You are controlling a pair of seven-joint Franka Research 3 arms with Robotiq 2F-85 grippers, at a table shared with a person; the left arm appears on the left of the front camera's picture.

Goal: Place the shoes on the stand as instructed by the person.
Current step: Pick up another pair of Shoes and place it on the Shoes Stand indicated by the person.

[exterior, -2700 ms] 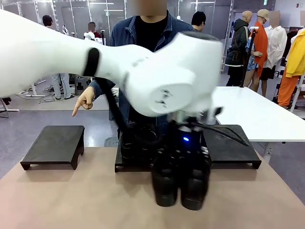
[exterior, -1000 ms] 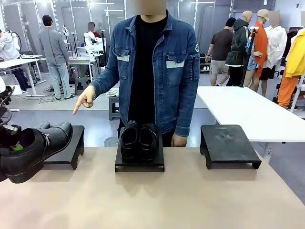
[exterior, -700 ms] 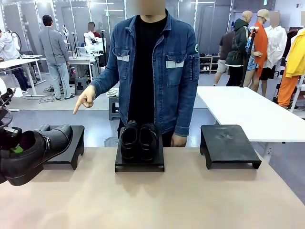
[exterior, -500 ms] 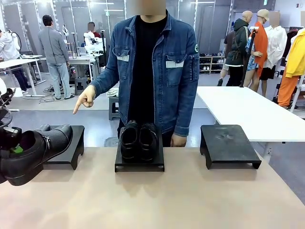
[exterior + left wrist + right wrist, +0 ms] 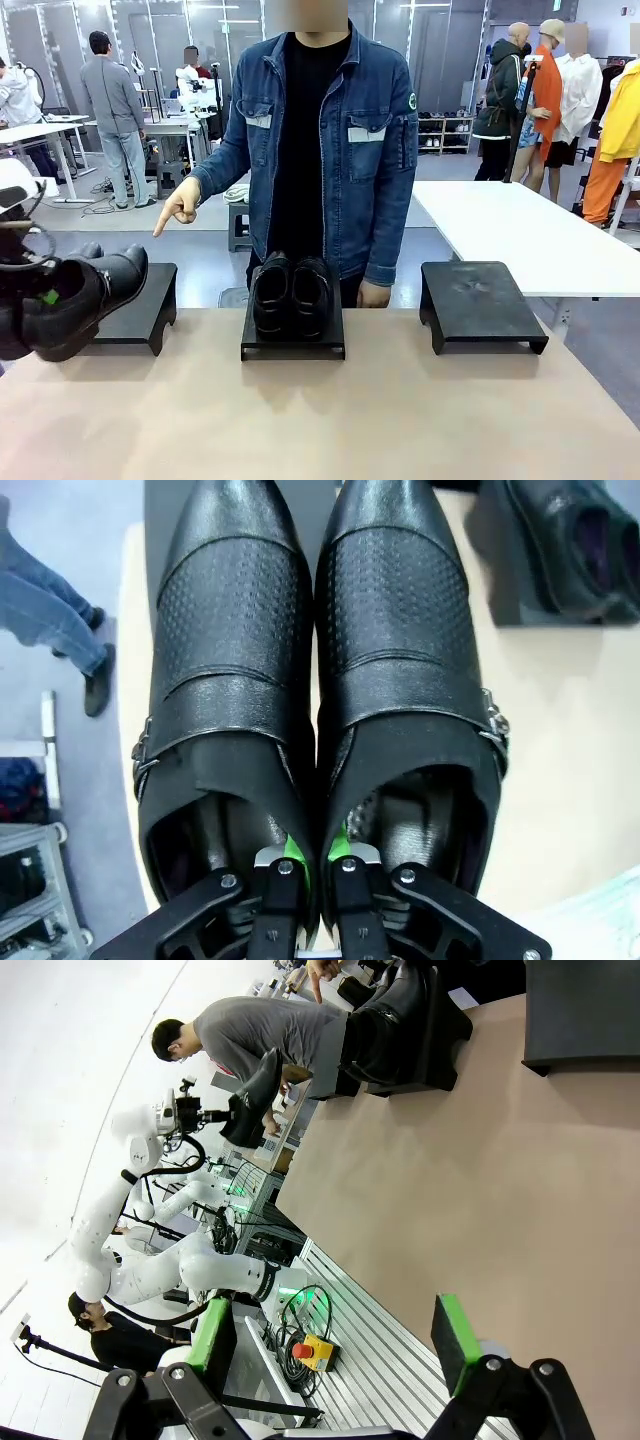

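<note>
Shoes (image 5: 320, 670) pinched by left end effector (image 5: 312, 865); no legible writing.

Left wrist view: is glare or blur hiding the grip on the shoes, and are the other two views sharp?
Left wrist view: sharp, soft sheen on the held shoes, no blown glare; left gripper pinches their inner walls, fingertips partly hidden inside. Front view: sharp; held shoes cut by the left edge. Right wrist view: rolled sideways, wide-angle bend, bright washed-out wall; open right gripper crisp.

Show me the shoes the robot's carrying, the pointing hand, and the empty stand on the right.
carried shoes (image 5: 320, 670), left wrist view, on the uppers' inner edges
person's pointing hand (image 5: 178, 210), front view, on the knuckles
right stand (image 5: 478, 300), front view, on its bare top
</note>
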